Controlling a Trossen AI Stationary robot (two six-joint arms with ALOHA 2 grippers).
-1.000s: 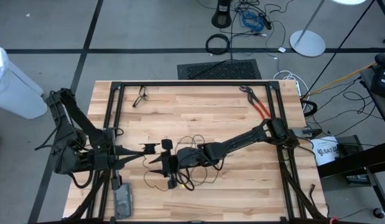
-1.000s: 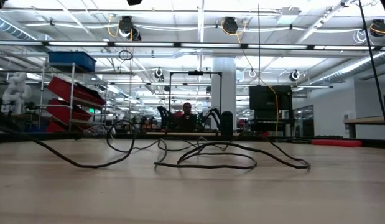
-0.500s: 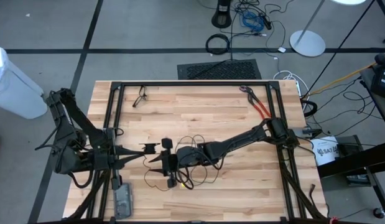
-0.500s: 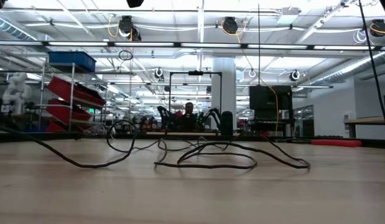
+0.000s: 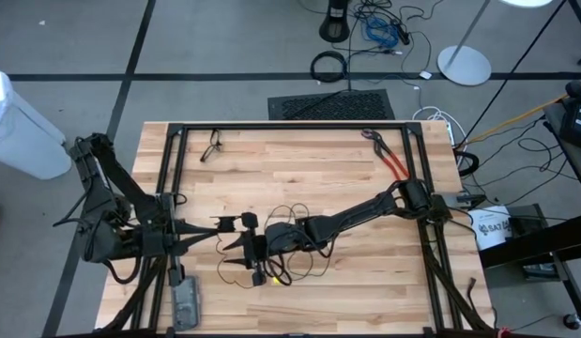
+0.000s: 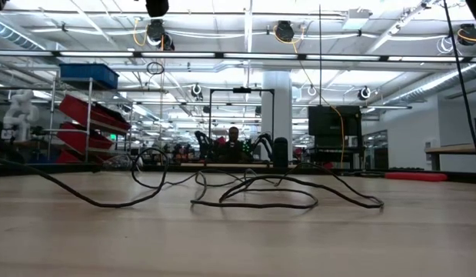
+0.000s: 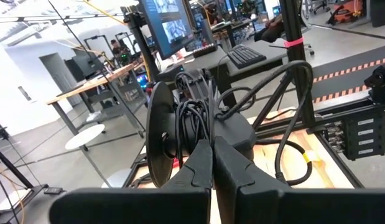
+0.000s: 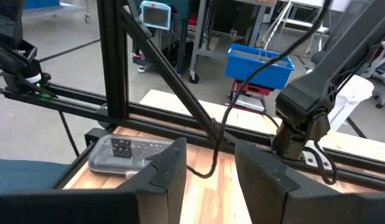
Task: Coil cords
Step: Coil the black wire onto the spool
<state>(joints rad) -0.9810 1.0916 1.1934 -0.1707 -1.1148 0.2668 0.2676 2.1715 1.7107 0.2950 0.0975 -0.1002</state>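
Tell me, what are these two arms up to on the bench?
A thin black cord lies in loose, uncoiled loops on the wooden table. The right gripper hovers over the tangle with its fingers apart. The left gripper waits shut, close beside it. Red-handled pliers lie untouched near the far edge.

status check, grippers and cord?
Left gripper shut, holding a black spool. Right gripper open above cord, which lies loose, uncoiled. Pliers far off, nothing blocking.

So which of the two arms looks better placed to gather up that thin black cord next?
The right, I'd guess. Its hand reaches out to the cord mid-table, fingers apart. The left hand is near too, but shut.
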